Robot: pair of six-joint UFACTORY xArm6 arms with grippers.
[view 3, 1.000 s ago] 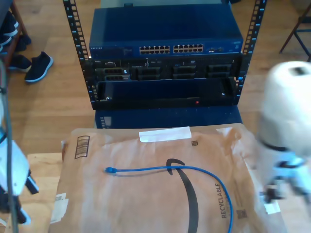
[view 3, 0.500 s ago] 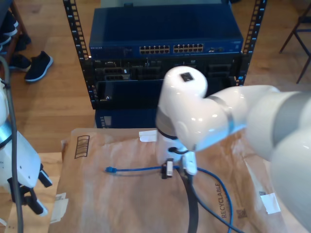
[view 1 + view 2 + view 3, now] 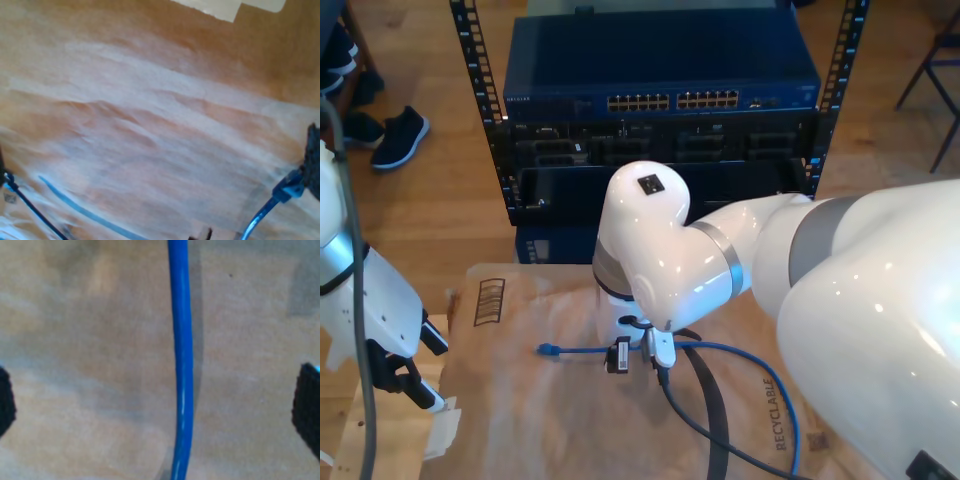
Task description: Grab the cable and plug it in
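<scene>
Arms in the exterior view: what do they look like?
Both are glossy white with rounded joints. The arm over the cardboard has a small black square on its joint cap and a grey band. The other arm, at the exterior view's left, has a grey cable alongside and black parts low down. My second gripper has black pads.

Network switch (image 3: 660, 100), brown paper (image 3: 530, 420), shoes (image 3: 398, 135)

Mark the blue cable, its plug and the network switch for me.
blue cable (image 3: 181, 365), second wrist view, middle of its run between the pads.
plug (image 3: 547, 349), exterior view, the connector tip.
network switch (image 3: 660, 60), exterior view, blue top cover.
</scene>
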